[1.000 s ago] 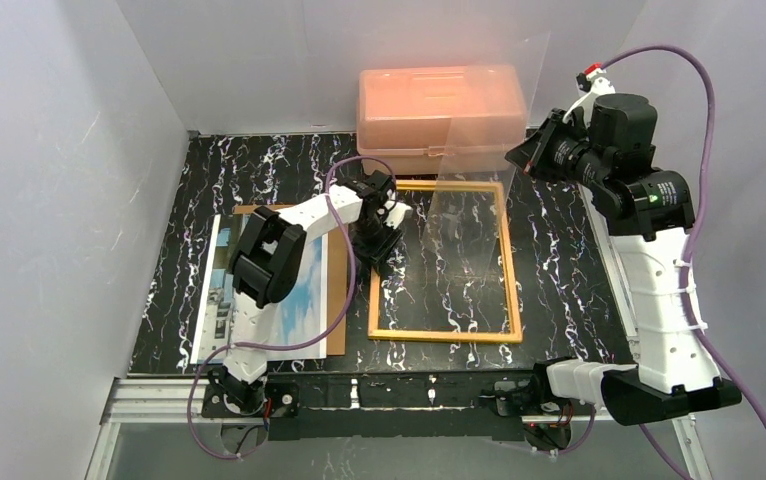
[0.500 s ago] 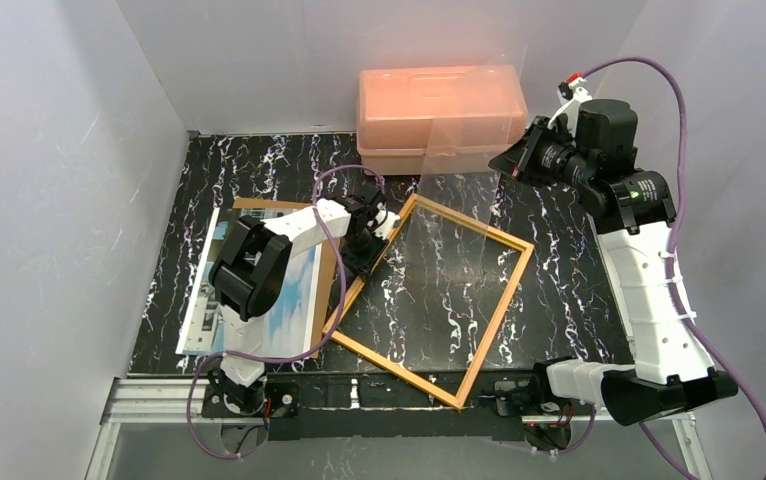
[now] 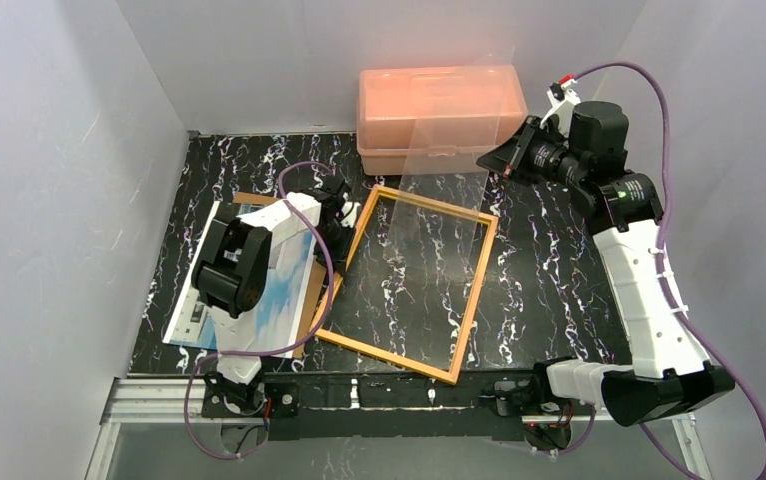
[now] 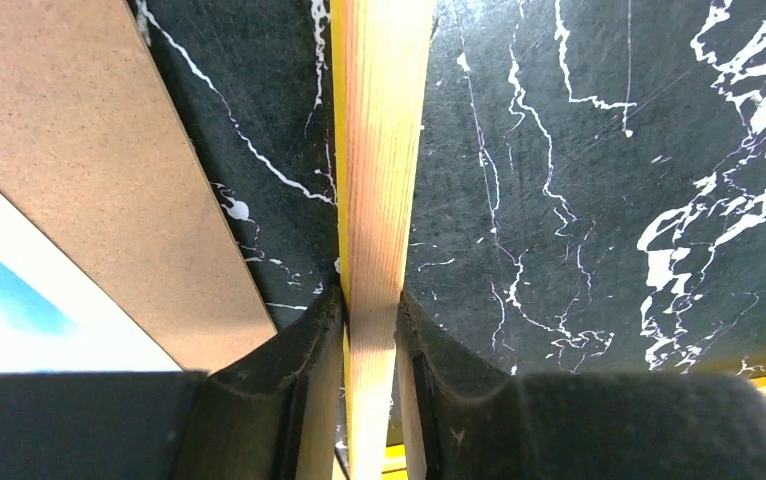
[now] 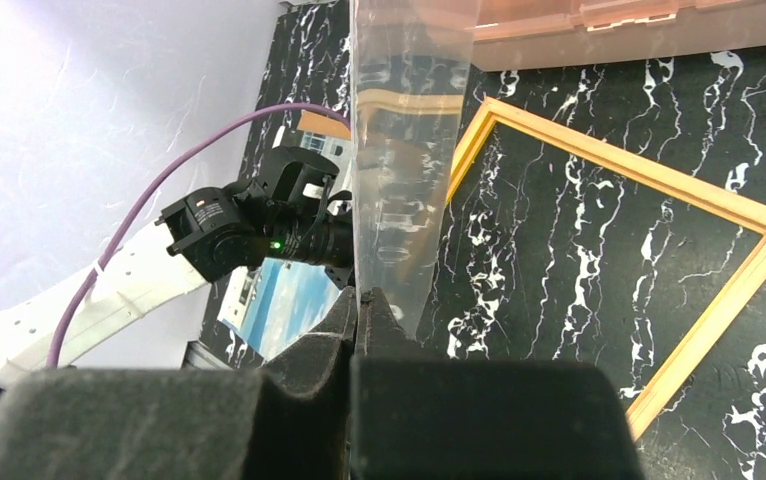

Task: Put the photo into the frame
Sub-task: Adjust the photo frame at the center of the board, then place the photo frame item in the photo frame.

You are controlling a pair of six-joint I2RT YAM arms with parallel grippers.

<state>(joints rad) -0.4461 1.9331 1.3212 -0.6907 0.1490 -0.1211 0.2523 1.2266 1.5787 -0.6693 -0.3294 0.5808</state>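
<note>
Top view: the yellow-orange rectangular wooden frame (image 3: pixel 475 296) lies at centre on the table. Its long axis runs top to bottom, with the upper end leaning right. The sky-blue rectangular photo (image 3: pixel 281 292) lies at left on a brown fibreboard sheet (image 3: pixel 315 296), just beside the frame's left rail. Left wrist view: the left gripper (image 4: pixel 371 300) is clamped on that rail; a one-rail pinch may pivot the frame over the photo. Right wrist view: the right gripper (image 5: pixel 364 300) pinches the upright clear pane (image 5: pixel 404 150) by its edge; slippage is possible.

right gripper (image 3: pixel 495 162) holds clear pane (image 3: pixel 454 130) above skewed frame (image 3: pixel 474 297).
</note>
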